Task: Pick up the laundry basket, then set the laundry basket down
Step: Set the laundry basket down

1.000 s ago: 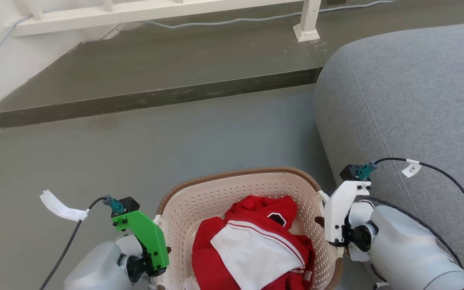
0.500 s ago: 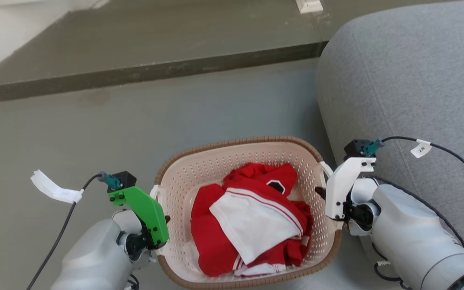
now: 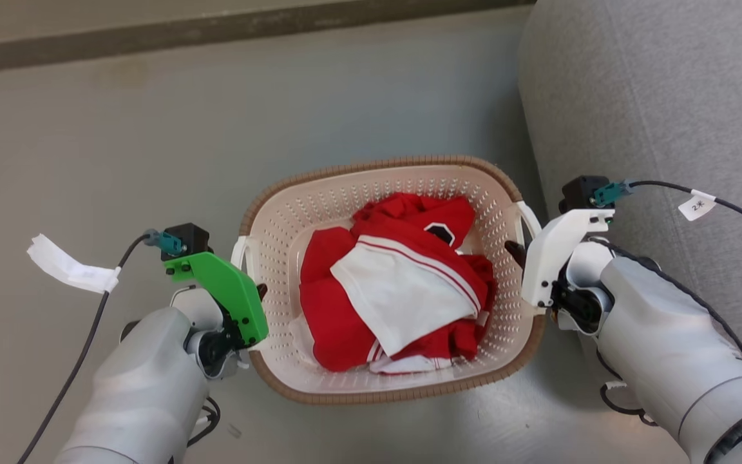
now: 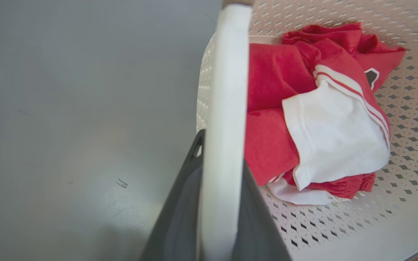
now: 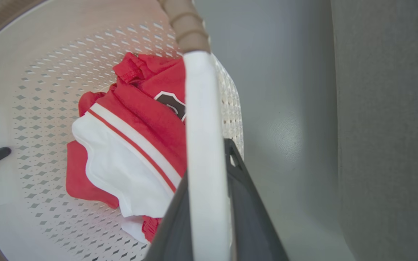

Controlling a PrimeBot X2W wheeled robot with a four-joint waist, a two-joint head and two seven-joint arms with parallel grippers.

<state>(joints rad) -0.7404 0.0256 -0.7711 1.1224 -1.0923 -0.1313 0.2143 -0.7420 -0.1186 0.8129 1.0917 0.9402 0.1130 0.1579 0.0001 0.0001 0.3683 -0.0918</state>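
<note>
your laundry basket (image 3: 377, 166) is between the two arms over the grey floor (image 3: 120, 129), with the grey sofa (image 3: 654, 96) just beside its right side. it is a rounded-rectangular cream tub. its walls are pierced with rows of small diamond holes and capped by a brown woven-look rim. a white handle stands at each short side. inside lies a crumpled red and white garment (image 3: 397, 283) with a dark badge. your left hand (image 3: 254, 301) is closed on the left handle (image 4: 227, 90), one dark finger on each side of the white bar. your right hand (image 3: 518, 252) grips the right handle (image 5: 201, 127) the same way. you cannot tell whether the basket's base touches the floor.
</note>
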